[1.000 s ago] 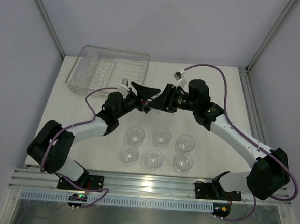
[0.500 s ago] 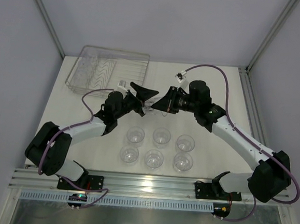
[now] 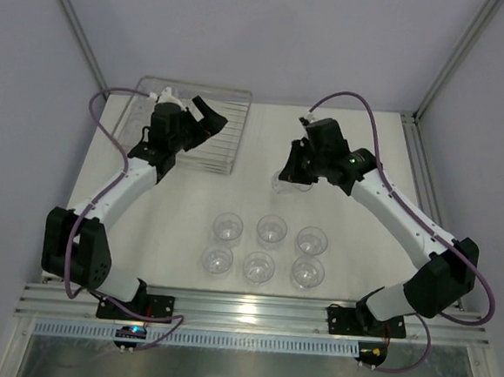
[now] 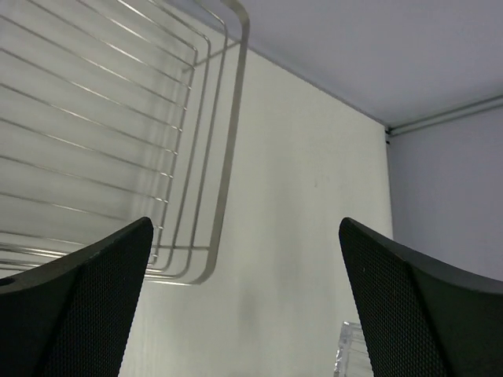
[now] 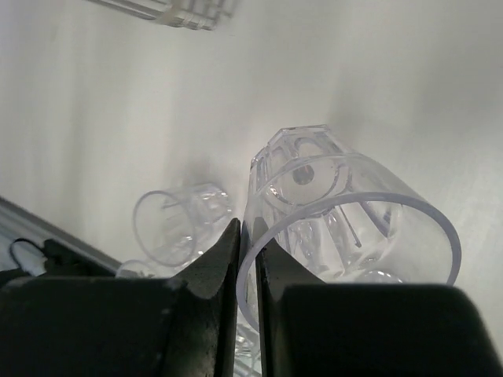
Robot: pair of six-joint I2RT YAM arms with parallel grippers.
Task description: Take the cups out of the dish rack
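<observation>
And they've split apart! A second ago both arms met nose to nose over mid-desk; now the left pincer (image 3: 209,115) has swung away to the far left and hangs above the dish rack (image 3: 227,143), its jaws spread wide with nothing between them. In the left wrist view, its fingers (image 4: 86,306) frame the rack's wire corner (image 4: 214,157) and bare desk beyond. The right pincer (image 3: 290,169) has pulled back to the right, and it has the goods: one clear cup (image 3: 280,184), tilted and held well above the desk, just right of the rack. The right wrist view shows the right pincer (image 5: 247,236) nipped tight on the rim wall of that cup (image 5: 338,212). Six more cups (image 3: 271,229) stand unmoved in two rows of three on the near half. The desk (image 3: 145,215) is plain white, shut in by pale grey walls (image 3: 273,33), with slanting metal posts (image 3: 73,26) at the far corners and a metal rail (image 3: 260,311) along the near edge. The left arm stretches long and nearly straight up the left side. The right arm bends at the elbow and reaches inward, a purple cable (image 3: 362,119) looping over its wrist.
</observation>
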